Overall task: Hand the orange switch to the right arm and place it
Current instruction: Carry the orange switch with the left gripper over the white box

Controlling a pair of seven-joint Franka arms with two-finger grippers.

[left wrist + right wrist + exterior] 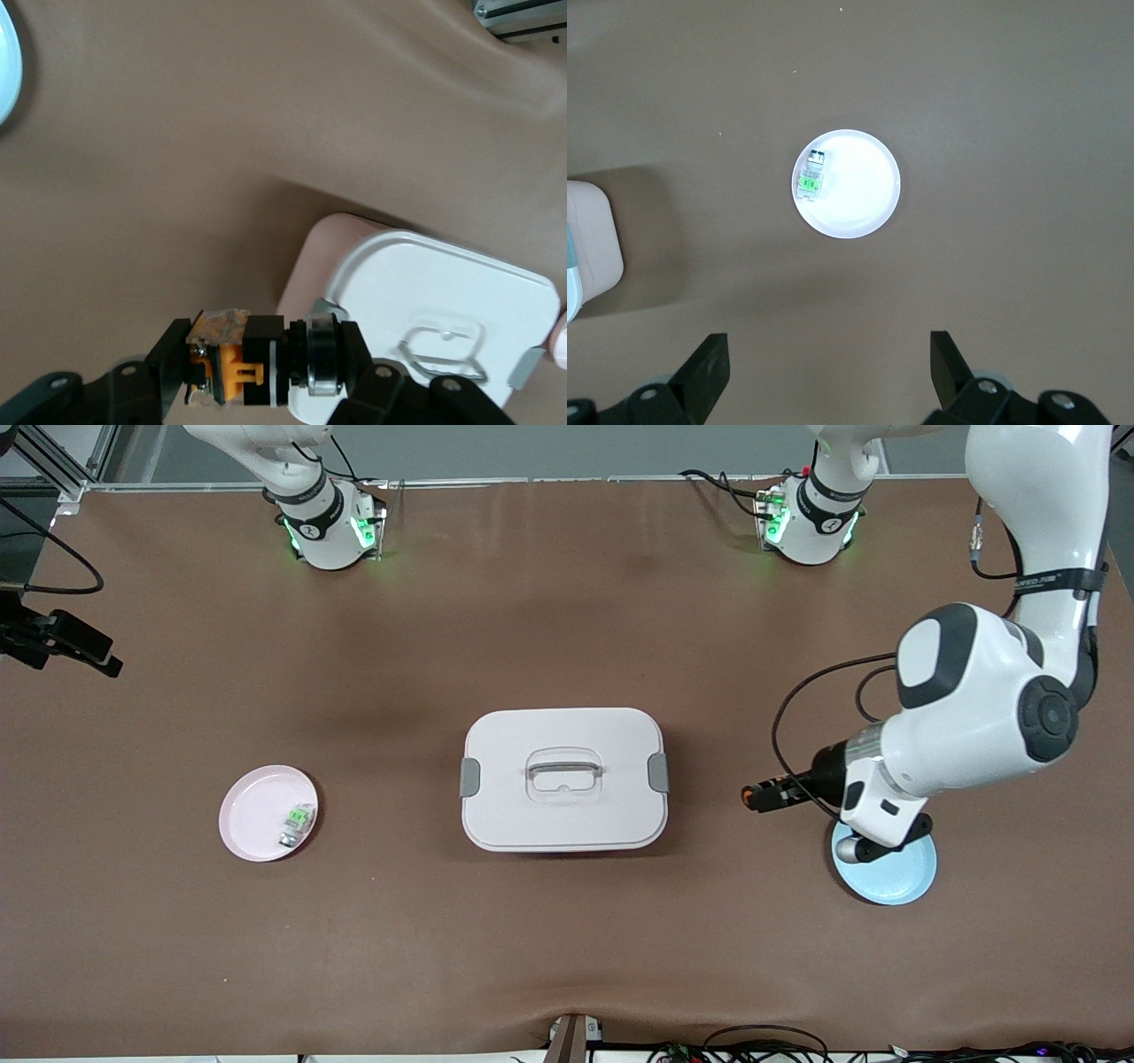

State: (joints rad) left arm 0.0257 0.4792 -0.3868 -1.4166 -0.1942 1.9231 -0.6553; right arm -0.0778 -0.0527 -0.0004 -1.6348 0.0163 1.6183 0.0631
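Blue plate [895, 877] lies nearest the cam. Just above it the left gripper [769, 795] is clamped on the orange switch [232, 368], long axis level, pointing twd the white box [563, 779]. Right gripper [829, 365], fingers apart, waits high over the pink plate [859, 208], well apart, so the handover probably needs both arms to meet over the box.

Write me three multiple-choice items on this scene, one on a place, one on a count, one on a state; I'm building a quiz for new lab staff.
1. Where is the green-and-clear part?
A. on the pink plate
B. on the blue plate
C. on the white lidded box

2. How many plates are on the table?
A. one
B. two
C. three

3. What is the left hand doing?
A. hanging open
B. shut on the orange switch
C. gripping the box handle

Answers:
1. A, it lies on the pink plate, near the rim.
2. B, one pink, one blue.
3. B, the left wrist view shows the switch clamped between its fingers; the right hand is open above the pink plate.
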